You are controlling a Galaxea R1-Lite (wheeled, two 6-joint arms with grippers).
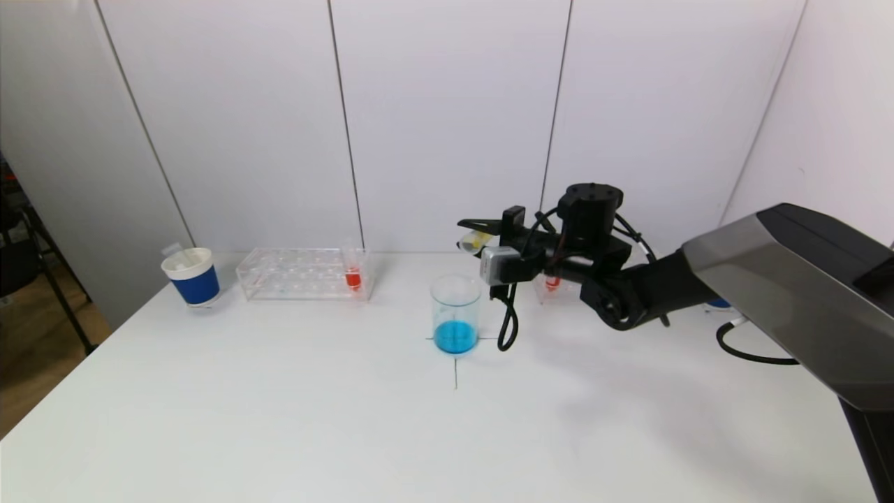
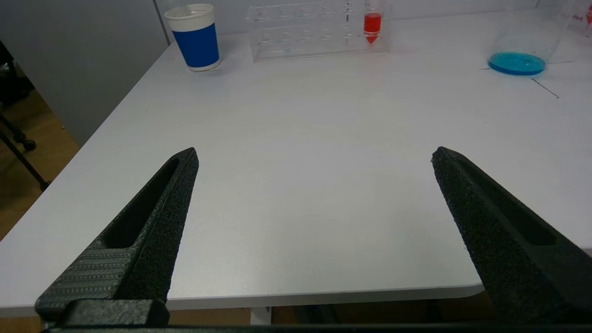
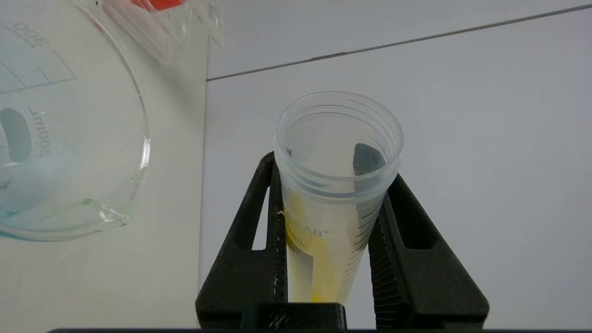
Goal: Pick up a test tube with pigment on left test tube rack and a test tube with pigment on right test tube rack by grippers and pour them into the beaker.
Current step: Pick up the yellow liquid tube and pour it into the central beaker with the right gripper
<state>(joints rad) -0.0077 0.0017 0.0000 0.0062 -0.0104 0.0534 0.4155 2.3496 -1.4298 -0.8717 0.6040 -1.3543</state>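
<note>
Right gripper (image 3: 330, 203) jaws clamped on test tube (image 3: 334, 194) marked "AB", yellow pigment inside, tilted just above beaker (image 1: 455, 313) printed "300", blue liquid within; left gripper (image 2: 314, 159) jaws wide, empty, over table (image 2: 300, 152); red-filled tube in left rack (image 1: 305, 273).

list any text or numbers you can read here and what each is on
"300": upside down on the beaker, right wrist view; the "mL"-like mark beside it is too blurred.
"AB": on the test tube in the right hand; its scale digits are unreadable.
Nothing legible elsewhere.
</note>
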